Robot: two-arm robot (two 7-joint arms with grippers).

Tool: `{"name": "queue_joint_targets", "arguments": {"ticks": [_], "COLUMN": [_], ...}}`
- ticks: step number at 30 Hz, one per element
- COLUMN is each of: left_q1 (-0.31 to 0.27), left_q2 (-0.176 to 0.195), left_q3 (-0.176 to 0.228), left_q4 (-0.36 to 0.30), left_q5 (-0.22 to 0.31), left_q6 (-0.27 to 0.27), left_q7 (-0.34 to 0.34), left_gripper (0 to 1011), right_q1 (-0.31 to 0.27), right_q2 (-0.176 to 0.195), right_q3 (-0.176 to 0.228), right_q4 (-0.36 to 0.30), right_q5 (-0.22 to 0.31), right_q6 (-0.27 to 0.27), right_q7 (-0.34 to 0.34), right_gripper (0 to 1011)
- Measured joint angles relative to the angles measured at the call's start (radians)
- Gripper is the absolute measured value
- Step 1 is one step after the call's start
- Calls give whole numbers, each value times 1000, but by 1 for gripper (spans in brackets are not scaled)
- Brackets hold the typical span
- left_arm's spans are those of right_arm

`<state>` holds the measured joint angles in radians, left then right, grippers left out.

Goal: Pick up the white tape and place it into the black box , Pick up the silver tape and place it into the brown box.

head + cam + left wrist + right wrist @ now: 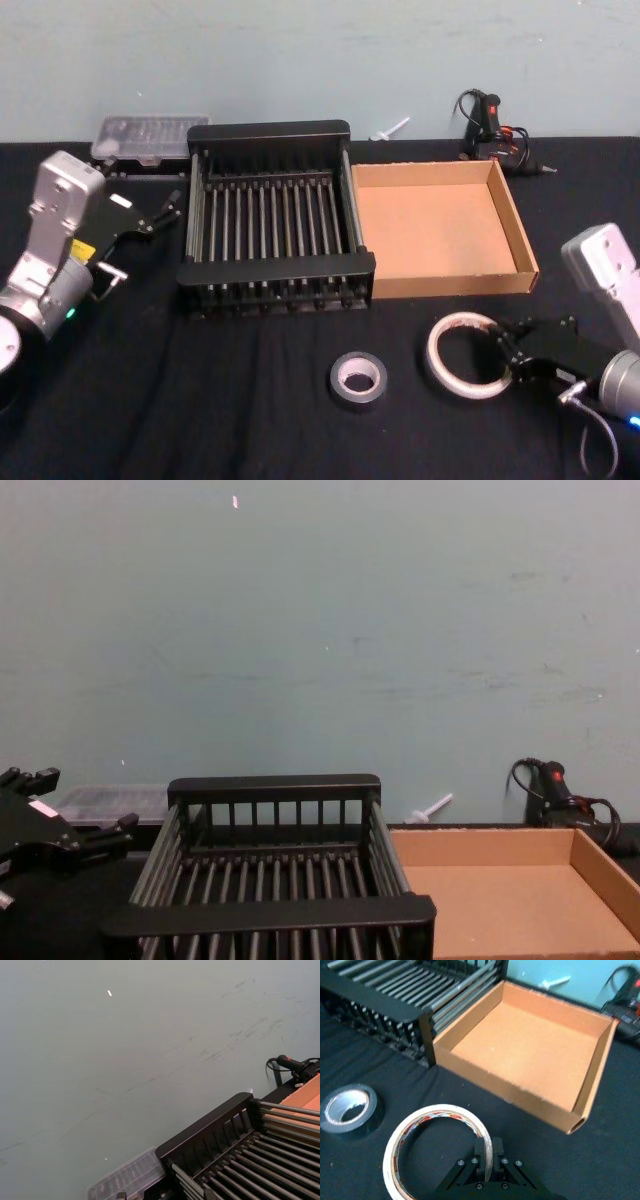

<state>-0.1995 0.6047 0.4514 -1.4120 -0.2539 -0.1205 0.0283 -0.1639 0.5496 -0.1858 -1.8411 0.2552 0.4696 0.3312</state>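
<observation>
**Op A:** Whitish-clear, with red print round its face and a wide centre hole: that's the white tape [467, 355], held tilted just above the black tabletop [250, 420] at the lower right of the head view. My right claw [512, 343] has its fingers together on the roll's rim, one inside the hole, one outside.

**Op B:** And the silver tape [359, 378]?

**Op A:** Dark grey, thick-walled, pale core, flat at lower centre, just left of the white roll and apart from it.

**Op B:** Boxes?

**Op A:** I see the black box [272, 273] at centre, slatted floor bare, thick front rim facing me. The brown box [440, 284] touches its right side, low tan walls, floor bare. Bare cloth lies between the rolls and both front walls.

**Op B:** Left side?

**Op A:** My left claw [167, 208] hangs at the left edge, beside the crate's left wall, fingers apart. A clear case [148, 138] sits behind it, against the wall.
</observation>
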Motion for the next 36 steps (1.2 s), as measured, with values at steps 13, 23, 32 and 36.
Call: {"name": "queue_joint_targets", "arguments": {"ticks": [13, 23, 32, 36], "left_q1": [0, 0, 0, 0], "left_q2": [0, 0, 0, 0], "left_q3": [0, 0, 0, 0], "left_q4": [0, 0, 0, 0], "left_q5": [0, 0, 0, 0], "left_q6": [0, 0, 0, 0], "left_q7": [0, 0, 0, 0], "left_gripper": [1001, 1001, 1001, 1001], "right_q1": [77, 224, 368, 415], "right_q2": [-3, -42, -88, -108], "right_q3": [32, 15, -35, -55], "right_q4": [12, 99, 212, 257], "right_q5": [-17, -64, -115, -128], "right_q6": [-51, -81, -121, -158], "right_q7": [-17, -28, -13, -1], "right_gripper": [93, 93, 93, 93]}}
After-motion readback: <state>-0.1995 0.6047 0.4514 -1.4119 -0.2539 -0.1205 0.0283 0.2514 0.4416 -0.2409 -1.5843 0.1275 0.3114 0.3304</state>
